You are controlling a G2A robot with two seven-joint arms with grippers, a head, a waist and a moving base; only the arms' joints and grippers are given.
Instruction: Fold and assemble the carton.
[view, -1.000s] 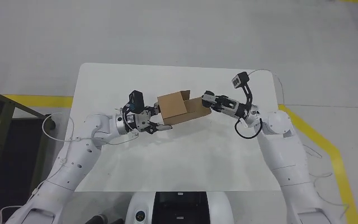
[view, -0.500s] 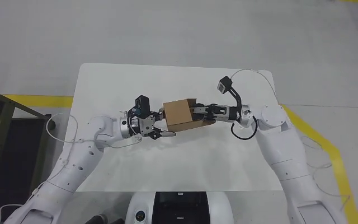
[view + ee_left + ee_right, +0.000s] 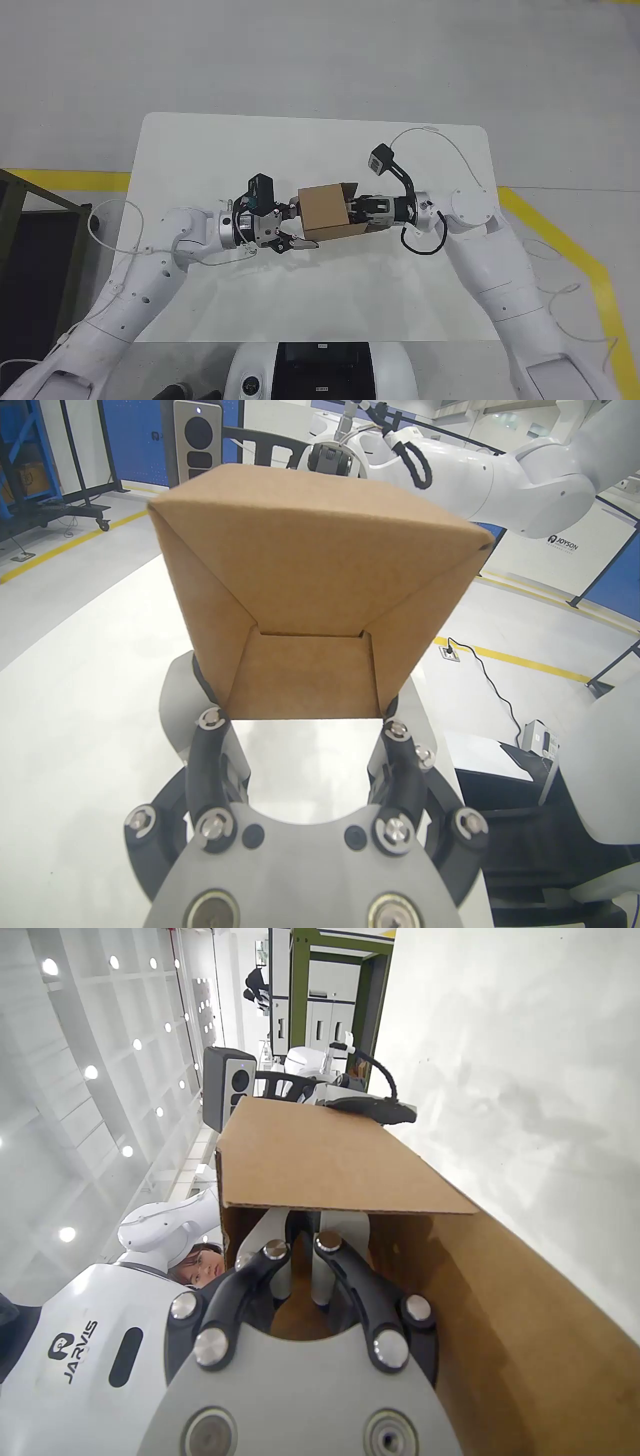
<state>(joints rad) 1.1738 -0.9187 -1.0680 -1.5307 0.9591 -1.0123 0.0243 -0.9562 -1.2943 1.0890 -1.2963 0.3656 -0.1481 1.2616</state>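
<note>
A brown carton (image 3: 325,210) hangs above the middle of the white table, held between my two arms. Its closed, folded end faces my left gripper (image 3: 292,228). In the left wrist view the carton (image 3: 310,565) has its lower edge between the spread fingers (image 3: 210,720) of the open left gripper (image 3: 300,705). My right gripper (image 3: 358,208) reaches into the carton's open end. In the right wrist view the right gripper (image 3: 302,1238) sits under a carton (image 3: 320,1163) flap, fingers shut together inside the carton.
The white table (image 3: 200,150) has bare surface all around the arms. A dark rack (image 3: 20,250) stands off its left edge. Yellow floor lines (image 3: 70,180) run beside the table.
The right gripper moved leftward into the carton's open end, while the closed end stayed at the left gripper's fingers. The left gripper shifted slightly right with the carton.
</note>
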